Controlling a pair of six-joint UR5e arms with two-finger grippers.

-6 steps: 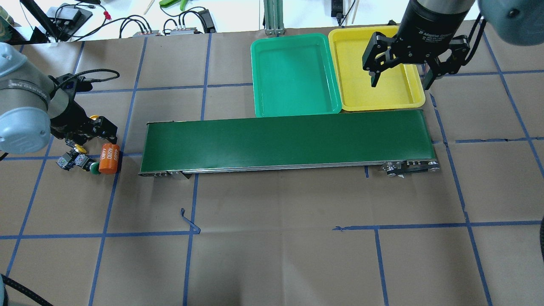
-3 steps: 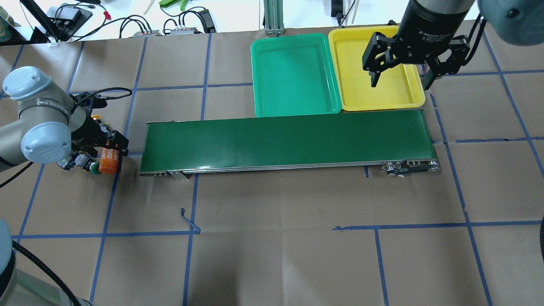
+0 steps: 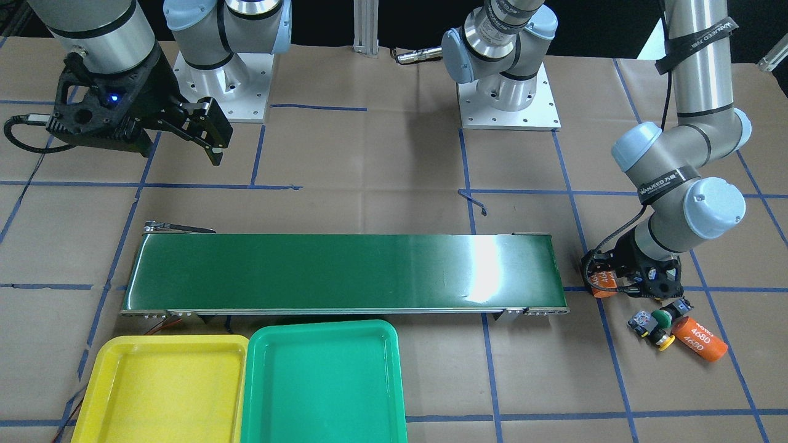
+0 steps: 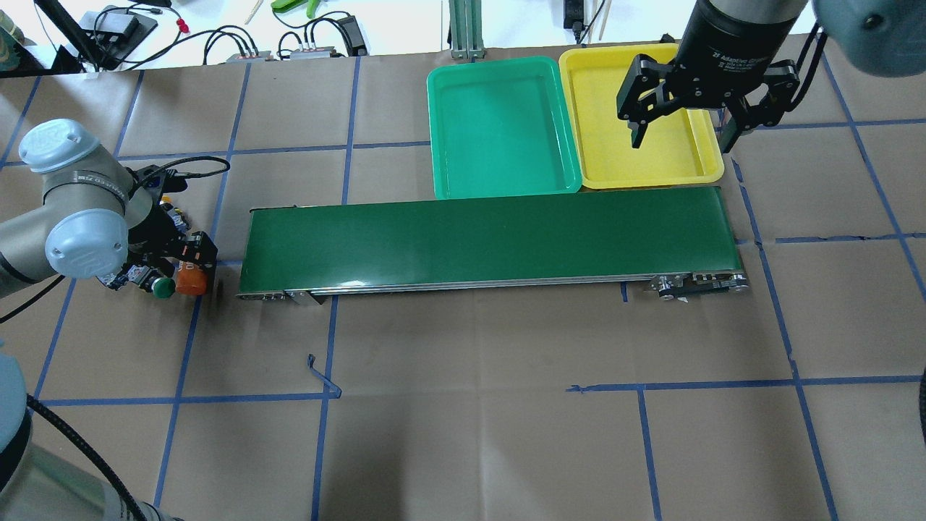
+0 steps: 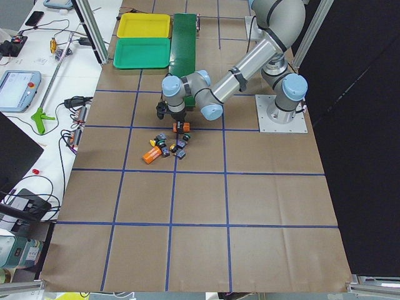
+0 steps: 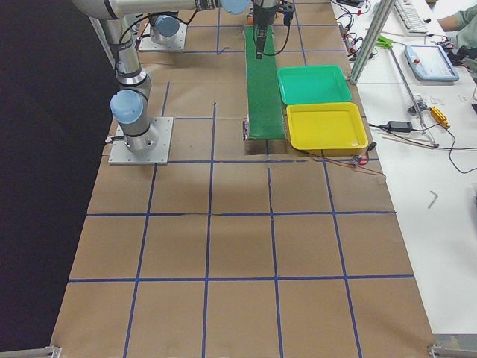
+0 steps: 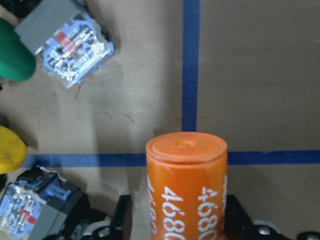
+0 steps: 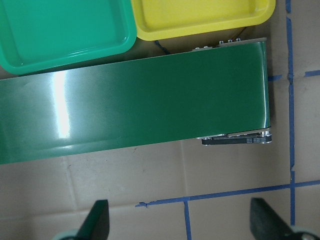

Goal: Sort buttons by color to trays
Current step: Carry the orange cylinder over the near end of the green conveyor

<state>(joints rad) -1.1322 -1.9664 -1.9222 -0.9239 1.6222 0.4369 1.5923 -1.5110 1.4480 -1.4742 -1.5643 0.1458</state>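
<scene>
The left claw (image 7: 186,212) has its fingers on both sides of an orange cylinder (image 7: 186,170) marked "4680", closing but not yet gripping it, low over the bench (image 4: 463,398); just beside it lie the buttons (image 3: 654,325), green and yellow caps close together, none in a tray. Far off, the right claw (image 4: 680,136) hangs spread and empty above the conveyor belt, and the yellow tray (image 4: 600,163) sits beside the green tray (image 4: 499,123) along it; both trays hold nothing. The risk, as I judge it, is plain: the cylinder is no button, so carrying it onward would misplace it, and swinging it out could knock the crowded buttons askew. In the overhead view the left arm covers most of the cluster; the wrist view cuts off the fingertips at its lower edge, so the remaining gap is hard to judge; the number of buttons is hard to count. A second cylinder (image 3: 699,338) lies just past them.
</scene>
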